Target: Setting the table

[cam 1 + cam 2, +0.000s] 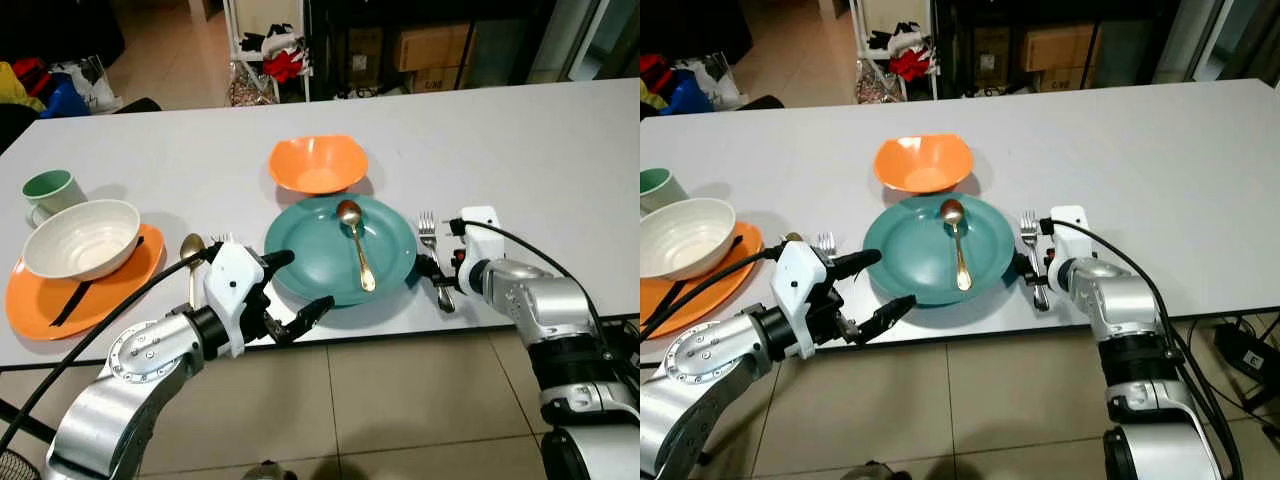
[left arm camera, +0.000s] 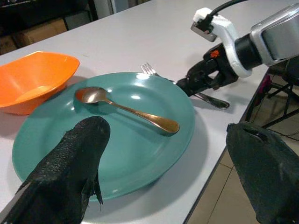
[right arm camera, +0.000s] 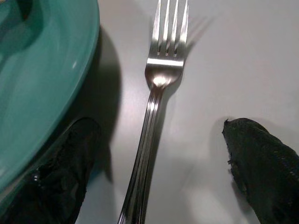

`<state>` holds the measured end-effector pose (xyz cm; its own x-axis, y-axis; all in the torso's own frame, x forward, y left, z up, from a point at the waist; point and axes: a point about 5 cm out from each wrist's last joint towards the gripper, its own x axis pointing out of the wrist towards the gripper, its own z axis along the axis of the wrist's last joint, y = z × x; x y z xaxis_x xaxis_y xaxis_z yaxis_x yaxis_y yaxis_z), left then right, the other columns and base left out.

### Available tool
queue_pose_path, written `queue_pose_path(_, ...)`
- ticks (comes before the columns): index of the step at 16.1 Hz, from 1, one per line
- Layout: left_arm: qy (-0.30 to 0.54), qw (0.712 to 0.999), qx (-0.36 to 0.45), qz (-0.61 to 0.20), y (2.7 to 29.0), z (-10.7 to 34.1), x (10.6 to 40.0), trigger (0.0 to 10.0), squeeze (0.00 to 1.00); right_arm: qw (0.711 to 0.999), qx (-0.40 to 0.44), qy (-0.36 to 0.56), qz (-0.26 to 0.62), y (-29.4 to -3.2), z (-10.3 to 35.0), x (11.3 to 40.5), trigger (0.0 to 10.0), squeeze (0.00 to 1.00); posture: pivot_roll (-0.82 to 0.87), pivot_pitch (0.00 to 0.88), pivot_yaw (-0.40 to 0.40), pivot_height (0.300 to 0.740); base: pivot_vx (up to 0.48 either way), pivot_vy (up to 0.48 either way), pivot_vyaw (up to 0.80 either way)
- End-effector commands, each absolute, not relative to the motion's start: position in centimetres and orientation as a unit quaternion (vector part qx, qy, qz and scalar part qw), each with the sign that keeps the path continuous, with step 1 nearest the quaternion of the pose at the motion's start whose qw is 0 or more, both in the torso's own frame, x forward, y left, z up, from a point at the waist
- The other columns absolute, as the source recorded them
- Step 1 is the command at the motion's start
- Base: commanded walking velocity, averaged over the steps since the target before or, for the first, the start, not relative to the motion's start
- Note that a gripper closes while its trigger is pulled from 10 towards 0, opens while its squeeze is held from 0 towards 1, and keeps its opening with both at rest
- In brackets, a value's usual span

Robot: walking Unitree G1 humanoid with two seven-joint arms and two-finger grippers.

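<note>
Most of the setting looks done to us. On the table [image 1: 520, 130], we take the teal plate [image 1: 310, 250] as our landmark: an orange bowl [image 1: 318, 163] just behind it, a gold spoon [image 1: 354, 243] lying on it. Just right of the plate lies the fork [image 1: 432, 250], tines pointing away from us, handle toward the near edge. Our right hand [image 3: 154, 186] straddles it, fingers apart; our left hand [image 1: 295, 290] hovers spread at the plate's near-left rim. The spoon likely needs moving off.

Gold spoon [image 1: 355, 243] on teal plate [image 1: 300, 250]
</note>
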<state>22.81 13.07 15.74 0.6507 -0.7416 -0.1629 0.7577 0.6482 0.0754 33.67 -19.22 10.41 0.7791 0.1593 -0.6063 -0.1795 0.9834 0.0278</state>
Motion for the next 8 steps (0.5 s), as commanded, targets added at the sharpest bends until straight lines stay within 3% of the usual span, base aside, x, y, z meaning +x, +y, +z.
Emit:
queue_pose_path(1, 0.061, 0.906, 0.073, -0.412, 13.3, 15.8, 23.0, 10.0, 0.0, 0.944, -0.012, 0.317, 0.088, -19.3, 10.4, 33.9, 9.4, 0.0, 0.11, 0.0, 0.093, 0.74, 0.0, 0.0, 0.0)
queue_pose_path(2, 0.061, 0.906, 0.074, -0.412, 13.3, 15.8, 23.0, 10.0, 0.0, 0.944, -0.008, 0.319, 0.087, -19.5, 10.0, 33.8, 0.0, 0.0, 0.11, 0.0, 0.094, 0.74, 0.0, 0.0, 0.0)
queue_pose_path(8, 0.061, 0.905, 0.074, -0.414, 13.2, 15.7, 22.9, 10.0, 0.0, 0.946, -0.005, 0.318, 0.068, -20.3, 9.5, 33.7, 0.0, 0.0, 0.11, 0.0, 0.098, 0.74, 0.0, 0.0, 0.0)
